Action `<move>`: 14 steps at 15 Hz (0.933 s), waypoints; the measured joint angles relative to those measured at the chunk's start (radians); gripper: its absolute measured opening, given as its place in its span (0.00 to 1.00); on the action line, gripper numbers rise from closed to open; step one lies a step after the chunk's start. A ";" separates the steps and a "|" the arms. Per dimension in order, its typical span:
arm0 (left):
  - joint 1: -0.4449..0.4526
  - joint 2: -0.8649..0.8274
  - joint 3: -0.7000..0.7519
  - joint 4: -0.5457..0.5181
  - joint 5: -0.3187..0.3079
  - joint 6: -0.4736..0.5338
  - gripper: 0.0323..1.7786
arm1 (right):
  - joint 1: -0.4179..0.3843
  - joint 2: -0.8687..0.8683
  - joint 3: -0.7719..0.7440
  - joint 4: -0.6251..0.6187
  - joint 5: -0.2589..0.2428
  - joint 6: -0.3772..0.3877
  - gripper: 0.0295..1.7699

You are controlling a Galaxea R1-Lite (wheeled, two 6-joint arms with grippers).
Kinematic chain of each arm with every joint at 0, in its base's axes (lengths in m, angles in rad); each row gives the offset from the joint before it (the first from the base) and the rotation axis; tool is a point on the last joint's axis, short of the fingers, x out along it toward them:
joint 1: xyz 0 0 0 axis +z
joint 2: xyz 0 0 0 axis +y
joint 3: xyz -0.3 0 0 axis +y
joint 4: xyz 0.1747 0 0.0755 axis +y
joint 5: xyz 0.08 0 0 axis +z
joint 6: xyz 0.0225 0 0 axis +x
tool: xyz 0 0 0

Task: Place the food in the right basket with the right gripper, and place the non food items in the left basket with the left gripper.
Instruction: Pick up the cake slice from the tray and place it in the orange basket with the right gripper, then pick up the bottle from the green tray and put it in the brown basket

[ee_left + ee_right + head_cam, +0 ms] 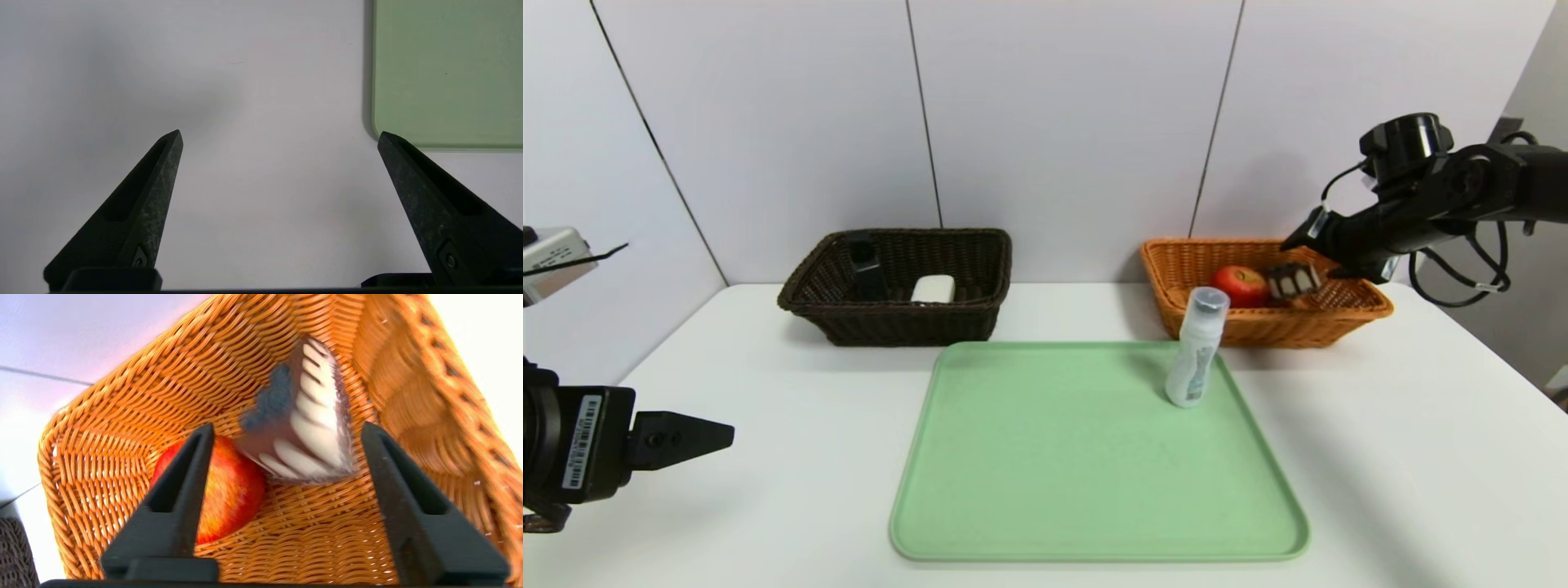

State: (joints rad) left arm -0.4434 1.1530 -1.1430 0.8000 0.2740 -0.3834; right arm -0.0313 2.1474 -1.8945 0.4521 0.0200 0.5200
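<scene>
The orange-tan right basket (pixel 1298 328) (pixel 163 375) holds the red-yellow apple (pixel 1240 286) (pixel 233 486) and the chocolate cake slice (pixel 1294 280) (pixel 310 428), which lies beside the apple. My right gripper (pixel 1290 243) (pixel 287 425) hangs just above this basket, open, its fingers apart and clear of the cake. The dark brown left basket (pixel 890 322) holds the black pump bottle (pixel 866 269) and the white soap bar (pixel 933 288). A white tube bottle (pixel 1196 351) stands on the green tray (pixel 1054 457). My left gripper (pixel 719 438) (pixel 280 134) is open over the table, front left.
The green tray (pixel 449 73) lies mid-table, in front of both baskets, its corner close to my left gripper. White wall panels rise right behind the baskets. White tabletop surrounds the tray on the left, right and front.
</scene>
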 joint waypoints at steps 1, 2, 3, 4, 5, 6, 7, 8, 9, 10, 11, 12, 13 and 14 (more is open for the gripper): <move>0.000 0.000 0.001 0.000 0.000 0.000 0.95 | 0.000 0.000 0.000 0.001 -0.003 -0.003 0.75; 0.000 0.000 0.001 -0.001 0.000 0.000 0.95 | -0.001 -0.001 0.000 0.000 -0.009 -0.008 0.77; 0.000 0.000 0.001 -0.001 0.000 0.000 0.95 | 0.000 -0.003 0.000 -0.001 -0.018 -0.016 0.80; 0.000 0.000 0.000 -0.002 0.000 0.000 0.95 | 0.001 -0.007 -0.003 -0.001 -0.021 -0.017 0.81; 0.000 0.000 -0.004 -0.008 0.000 0.001 0.95 | 0.002 -0.013 -0.007 -0.001 -0.021 -0.017 0.83; 0.000 0.000 -0.008 -0.021 0.001 0.007 0.95 | 0.005 -0.026 -0.010 0.003 -0.019 -0.017 0.85; 0.000 0.000 -0.008 -0.038 0.001 0.017 0.95 | 0.010 -0.044 -0.010 0.005 -0.016 -0.016 0.86; 0.000 0.000 -0.009 -0.061 0.000 0.022 0.95 | 0.018 -0.066 -0.007 0.005 -0.009 -0.011 0.87; -0.001 0.000 -0.009 -0.086 -0.002 0.024 0.95 | 0.030 -0.096 -0.003 0.003 0.000 -0.006 0.89; -0.003 -0.002 -0.005 -0.101 -0.009 0.024 0.95 | 0.047 -0.126 0.003 0.002 0.009 -0.002 0.90; -0.004 -0.003 -0.002 -0.103 -0.022 0.026 0.95 | 0.071 -0.160 0.011 0.000 0.013 0.000 0.90; -0.004 -0.006 -0.001 -0.103 -0.032 0.025 0.95 | 0.102 -0.198 0.020 0.000 0.013 0.000 0.91; -0.004 -0.008 0.000 -0.102 -0.035 0.025 0.95 | 0.140 -0.232 0.026 0.001 0.009 -0.001 0.92; -0.004 -0.010 0.001 -0.102 -0.035 0.026 0.95 | 0.177 -0.264 0.029 0.001 -0.004 -0.004 0.92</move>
State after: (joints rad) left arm -0.4477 1.1434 -1.1419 0.6981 0.2389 -0.3579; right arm 0.1462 1.8830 -1.8651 0.4530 0.0164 0.5162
